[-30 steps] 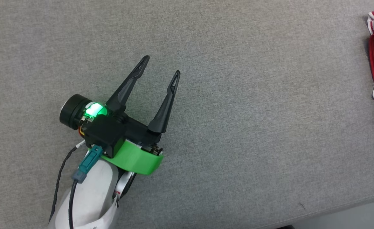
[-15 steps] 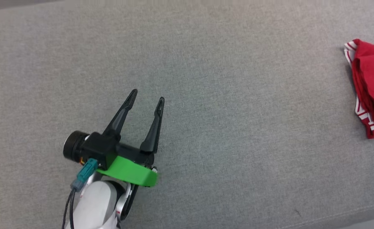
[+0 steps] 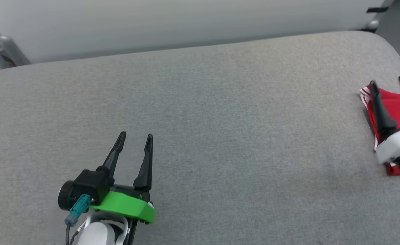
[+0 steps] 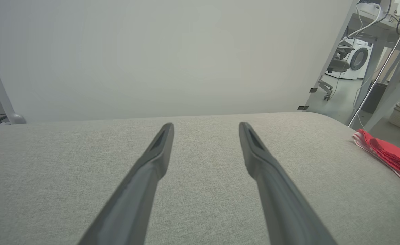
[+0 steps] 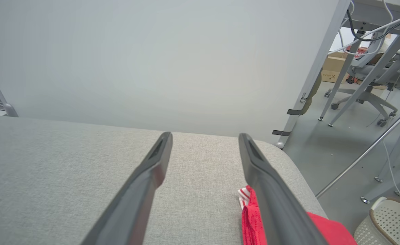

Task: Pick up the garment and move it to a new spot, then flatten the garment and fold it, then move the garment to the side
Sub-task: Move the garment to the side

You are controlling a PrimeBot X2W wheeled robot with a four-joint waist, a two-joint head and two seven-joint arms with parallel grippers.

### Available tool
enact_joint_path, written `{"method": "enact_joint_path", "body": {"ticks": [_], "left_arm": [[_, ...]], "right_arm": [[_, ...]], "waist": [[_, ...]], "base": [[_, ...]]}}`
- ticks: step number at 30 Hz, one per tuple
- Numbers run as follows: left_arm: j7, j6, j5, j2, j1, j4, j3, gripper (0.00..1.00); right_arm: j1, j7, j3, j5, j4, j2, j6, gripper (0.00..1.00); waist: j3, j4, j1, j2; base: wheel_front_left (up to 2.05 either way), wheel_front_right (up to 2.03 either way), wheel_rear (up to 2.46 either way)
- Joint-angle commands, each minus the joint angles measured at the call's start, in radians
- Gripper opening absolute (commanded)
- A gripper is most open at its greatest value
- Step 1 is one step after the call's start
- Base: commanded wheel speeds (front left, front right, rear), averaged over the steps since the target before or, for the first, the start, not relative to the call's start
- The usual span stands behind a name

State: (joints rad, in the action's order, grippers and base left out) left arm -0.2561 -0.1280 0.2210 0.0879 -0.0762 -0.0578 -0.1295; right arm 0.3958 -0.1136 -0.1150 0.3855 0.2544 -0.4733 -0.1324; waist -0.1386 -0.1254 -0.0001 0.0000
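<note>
We see the garment (image 3: 395,105) lying as a compact red bundle at the right end of the grey padded surface (image 3: 220,119), close to its rounded far corner, with a strip of red-and-white striped trim showing along its left edge. From the left wrist view the garment (image 4: 390,156) looks low and flattish, resting near the surface's right rim. In the right wrist view its red cloth (image 5: 251,217) sits partly behind the right-hand finger.

Our right gripper (image 3: 387,81) is over the bundle, its two dark fingers spread apart with nothing between them; the same wide gap shows in its own view (image 5: 205,135). Whether a finger touches the cloth, we cannot tell.

Our left gripper (image 3: 136,134) is well apart from the garment, at the lower left over bare grey fabric, its fingers likewise released and holding nothing (image 4: 205,125).

A pale wall panel (image 3: 186,20) stands behind the surface. Beyond its right end we see a white perforated basket (image 5: 387,217) on the floor and an office chair (image 5: 373,88).
</note>
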Motion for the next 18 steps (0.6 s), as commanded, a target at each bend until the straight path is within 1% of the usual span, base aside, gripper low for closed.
{"method": "enact_joint_path", "body": {"ticks": [1, 4, 7, 11, 15, 18], "left_arm": [[-0.006, -0.002, 0.001, -0.008, 0.02, -0.006, 0.011, 1.0], [-0.006, -0.002, -0.004, -0.015, 0.041, -0.019, 0.024, 1.0], [-0.006, -0.002, 0.021, -0.023, 0.063, -0.047, 0.047, 1.0], [-0.006, -0.002, 0.001, -0.027, 0.077, -0.062, 0.057, 1.0], [-0.006, -0.002, -0.027, -0.027, 0.092, -0.059, 0.026, 1.0], [-0.006, -0.002, -0.032, -0.028, 0.099, -0.055, 0.022, 1.0]], "right_arm": [[-0.046, -0.024, 0.01, 0.004, -0.019, 0.035, 0.002, 1.0], [-0.12, -0.066, 0.043, -0.002, -0.047, 0.1, 0.002, 1.0], [-0.203, -0.101, 0.08, -0.013, -0.078, 0.17, 0.002, 1.0], [-0.311, -0.133, 0.12, -0.044, -0.128, 0.262, 0.002, 1.0], [-0.393, -0.145, 0.125, -0.084, -0.168, 0.331, 0.002, 1.0], [-0.427, -0.147, 0.124, -0.124, -0.188, 0.358, 0.002, 1.0]], "waist": [[0.062, 0.062, 0.0001, 0.0], [0.078, 0.085, 0.0001, 0.0], [0.09, 0.109, 0.0001, 0.0], [0.109, 0.133, 0.0001, 0.0], [0.119, 0.146, 0.0001, 0.0], [0.123, 0.152, 0.0001, 0.0]], "base": [[0.0, 0.0, 0.0], [0.0, 0.0, 0.0], [0.0, 0.0, 0.0], [0.0, 0.0, 0.0], [0.0, 0.0, 0.0], [0.0, 0.0, 0.0]]}}
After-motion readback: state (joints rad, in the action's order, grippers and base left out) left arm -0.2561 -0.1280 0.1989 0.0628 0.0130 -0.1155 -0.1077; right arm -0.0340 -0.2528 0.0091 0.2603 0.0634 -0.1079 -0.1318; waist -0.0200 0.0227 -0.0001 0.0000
